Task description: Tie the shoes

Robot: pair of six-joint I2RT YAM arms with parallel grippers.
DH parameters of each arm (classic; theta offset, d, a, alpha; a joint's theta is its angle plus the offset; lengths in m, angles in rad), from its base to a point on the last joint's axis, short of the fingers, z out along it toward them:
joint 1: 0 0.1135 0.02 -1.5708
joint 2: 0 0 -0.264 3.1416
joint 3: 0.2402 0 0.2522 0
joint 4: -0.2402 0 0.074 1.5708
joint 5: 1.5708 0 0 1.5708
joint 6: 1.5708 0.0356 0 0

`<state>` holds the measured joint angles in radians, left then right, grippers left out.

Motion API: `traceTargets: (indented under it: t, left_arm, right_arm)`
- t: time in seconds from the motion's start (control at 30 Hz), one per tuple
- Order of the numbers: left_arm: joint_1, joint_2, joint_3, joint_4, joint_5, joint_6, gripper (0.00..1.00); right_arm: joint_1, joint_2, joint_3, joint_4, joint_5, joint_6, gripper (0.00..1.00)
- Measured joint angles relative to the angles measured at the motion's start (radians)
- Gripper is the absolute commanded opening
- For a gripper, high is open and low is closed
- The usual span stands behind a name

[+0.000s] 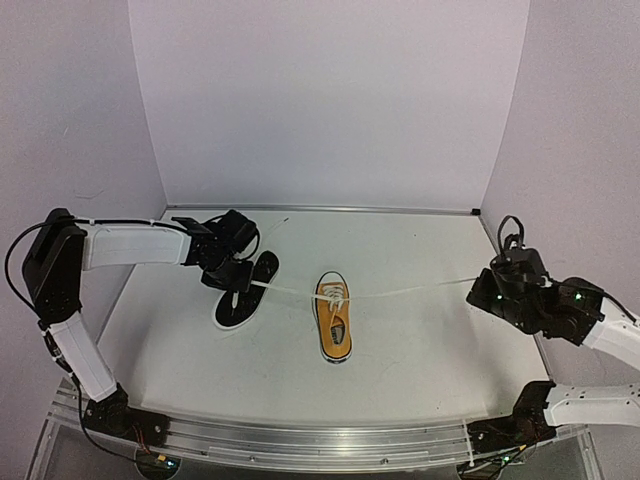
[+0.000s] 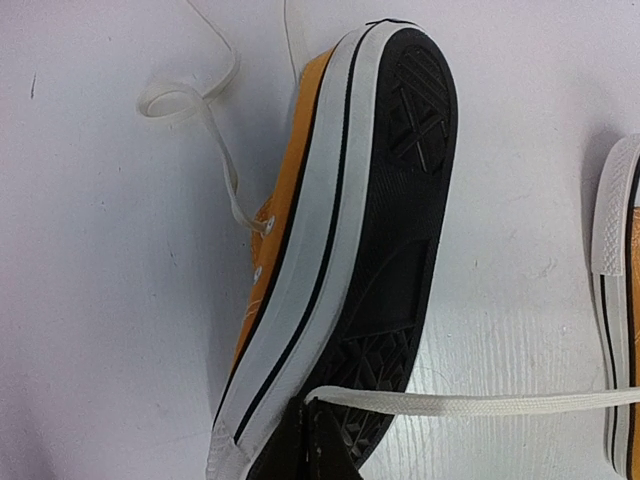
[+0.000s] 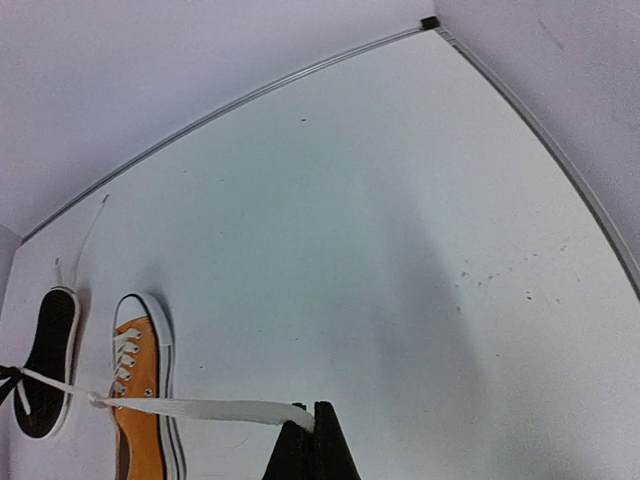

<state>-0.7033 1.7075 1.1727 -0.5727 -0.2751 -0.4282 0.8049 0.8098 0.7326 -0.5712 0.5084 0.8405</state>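
Note:
An orange shoe (image 1: 334, 318) stands upright mid-table; it also shows in the right wrist view (image 3: 140, 385). A second shoe (image 1: 245, 290) lies on its side left of it, black sole up, and fills the left wrist view (image 2: 345, 250). My left gripper (image 1: 240, 283) is shut on one white lace (image 2: 470, 405) of the upright shoe, just above the tipped shoe's sole. My right gripper (image 1: 482, 287) is shut on the other lace (image 3: 200, 408) at the right. Both laces (image 1: 400, 293) run taut from the orange shoe's eyelets.
The tipped shoe's own loose lace (image 2: 200, 110) curls on the white table (image 1: 420, 340) behind it. A metal strip (image 1: 320, 208) marks the table's back edge against the wall; the right wall (image 3: 560, 60) is close to the right arm.

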Motion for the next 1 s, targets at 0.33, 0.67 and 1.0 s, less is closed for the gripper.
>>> traceTargets:
  t: [0.33, 0.67, 1.0]
  left_arm:
    - [0.023, 0.031, 0.023, -0.063, -0.081, -0.062, 0.00]
    - [0.037, 0.031, 0.020, -0.105, -0.124, -0.124, 0.00]
    - [0.042, 0.031, -0.004, -0.099, -0.125, -0.118, 0.02]
  right_arm:
    - [-0.008, 0.143, -0.036, -0.230, 0.104, 0.319, 0.00]
    - [-0.024, 0.205, -0.097, -0.311, 0.111, 0.542, 0.00]
    - [-0.030, 0.333, -0.130, -0.214, 0.061, 0.478, 0.11]
